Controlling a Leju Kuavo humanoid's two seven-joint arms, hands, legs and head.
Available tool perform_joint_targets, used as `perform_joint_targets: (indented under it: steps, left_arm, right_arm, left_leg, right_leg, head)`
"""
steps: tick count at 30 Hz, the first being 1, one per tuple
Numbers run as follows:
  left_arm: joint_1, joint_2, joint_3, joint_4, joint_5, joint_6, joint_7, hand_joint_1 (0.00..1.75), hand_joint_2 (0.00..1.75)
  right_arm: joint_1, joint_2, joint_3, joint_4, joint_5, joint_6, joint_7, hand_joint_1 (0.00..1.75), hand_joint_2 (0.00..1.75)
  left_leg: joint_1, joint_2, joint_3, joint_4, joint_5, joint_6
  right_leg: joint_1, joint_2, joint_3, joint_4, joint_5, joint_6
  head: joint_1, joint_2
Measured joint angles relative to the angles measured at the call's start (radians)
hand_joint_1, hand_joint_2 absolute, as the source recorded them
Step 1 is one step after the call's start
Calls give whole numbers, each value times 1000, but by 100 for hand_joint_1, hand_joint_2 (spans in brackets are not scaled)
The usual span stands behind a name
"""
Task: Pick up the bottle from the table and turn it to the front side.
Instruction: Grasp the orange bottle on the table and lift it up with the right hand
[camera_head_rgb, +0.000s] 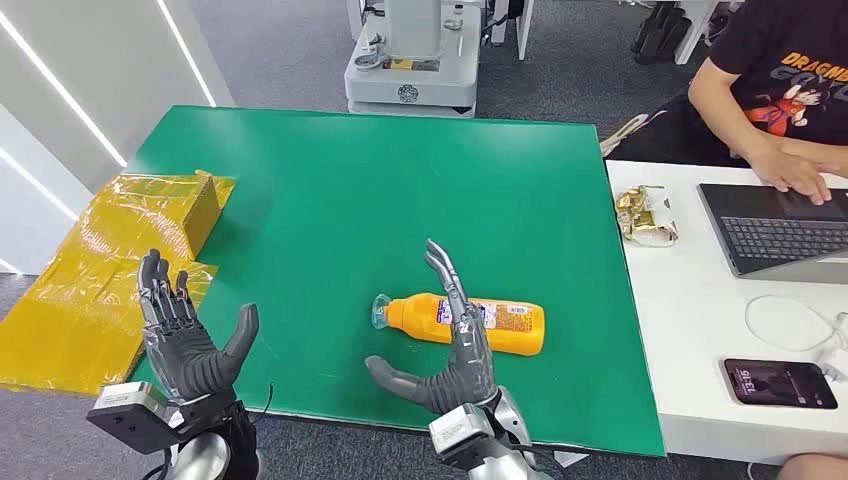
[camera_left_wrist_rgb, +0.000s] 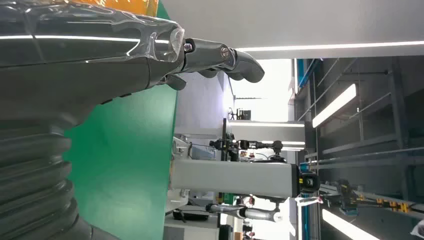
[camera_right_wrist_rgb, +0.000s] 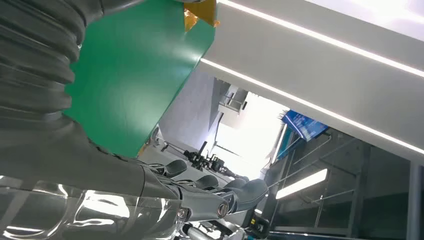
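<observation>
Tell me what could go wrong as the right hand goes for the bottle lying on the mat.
1. The orange bottle lies on its side, so it may roll across the green mat if the right hand nudges it before closing.
2. The right hand's fingers still point up, well above the table; a grip on the glossy label could slip while turning.
3. The left hand is open and well away from the bottle, beside the yellow box, too far to steady it.

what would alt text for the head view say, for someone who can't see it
An orange plastic bottle lies on its side on a green table, with the robot's open right hand raised in front of it and its open left hand near the table's left edge. A yellow taped cardboard box sits at left; a person types on a laptop at right.
</observation>
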Motion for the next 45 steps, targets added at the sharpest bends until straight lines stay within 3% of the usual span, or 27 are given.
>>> perform_joint_targets:
  steps: [5, 9, 12, 16, 23, 31, 40, 45]
  left_arm:
    - [2, 0, 0, 0, 0, 4, 0, 0, 175]
    - [6, 0, 0, 0, 2, 12, 0, 0, 175]
    - [12, 0, 0, -5, 3, 7, 0, 0, 175]
    - [17, 0, 0, -9, 2, -5, 0, 0, 175]
    - [21, 0, -2, -9, -8, -42, 0, 0, 175]
    - [24, 0, -24, -9, -8, -84, 0, 0, 175]
    - [23, 0, -36, -3, -7, -112, 0, 0, 175]
    - [16, -3, -45, 6, -8, -116, 0, 0, 175]
  right_arm:
    - [0, -6, 1, -1, 36, -9, 39, 0, 175]
    - [-13, -39, 7, -3, 147, 24, 179, 0, 175]
    - [-33, -74, 8, -16, 231, 96, 291, 0, 175]
    - [-54, -115, 7, -42, 306, 177, 366, 0, 175]
    - [-122, -205, 4, -53, 587, 437, 529, 0, 175]
    - [-222, -300, -18, -12, 658, 655, 559, 0, 175]
    - [-263, -344, -23, 45, 637, 757, 586, 0, 175]
    - [-265, -348, -21, 95, 626, 762, 584, 0, 175]
  left_leg:
    - [0, 0, 0, 0, 0, 0]
    - [0, 0, 0, 0, 0, 0]
    - [0, 0, 0, 1, 0, 0]
    - [0, 0, 0, 1, 0, 0]
    - [0, 0, 0, 1, 0, 0]
    - [-1, 0, 0, 1, 0, 1]
    - [0, 0, 0, 1, 0, 1]
    - [0, 0, 0, 1, 0, 1]
  right_leg:
    - [0, 0, 0, 0, 0, 0]
    - [0, 0, 0, 0, 0, 0]
    - [0, 0, 0, 0, 1, 0]
    - [0, 0, 0, 0, 1, 0]
    - [0, 0, 0, 0, 1, 0]
    - [-1, 0, 0, 0, 2, 0]
    - [-1, 0, 0, 0, 2, 0]
    - [0, 0, 0, 0, 2, 0]
  head:
    - [0, 0]
    - [0, 0]
    - [0, 0]
    - [0, 0]
    - [0, 0]
    - [0, 0]
    - [0, 0]
    - [0, 0]
